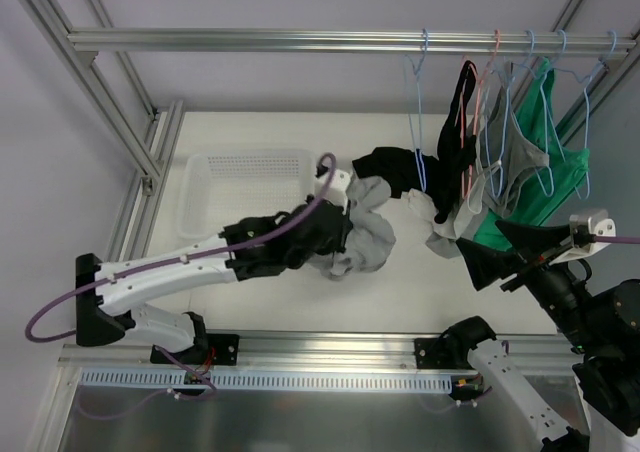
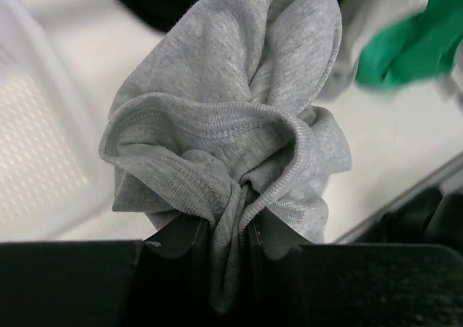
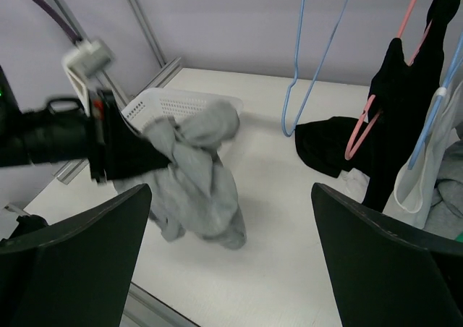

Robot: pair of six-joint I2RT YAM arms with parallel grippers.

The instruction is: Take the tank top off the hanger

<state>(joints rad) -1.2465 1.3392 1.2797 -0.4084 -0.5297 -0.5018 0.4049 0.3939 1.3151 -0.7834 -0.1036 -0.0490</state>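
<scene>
Soft fine-knit grey tank top [image 2: 224,124] bunched in rounded folds just beside the perforated white plastic basket [image 1: 250,167], left gripper [image 2: 231,233] pinched tight on a twisted fold, right gripper [image 1: 505,252] spread wide, empty

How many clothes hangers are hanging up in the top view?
5: an empty blue hanger at the left, a pink hanger next, then three blue hangers rightward. The clothes may hide more.
</scene>
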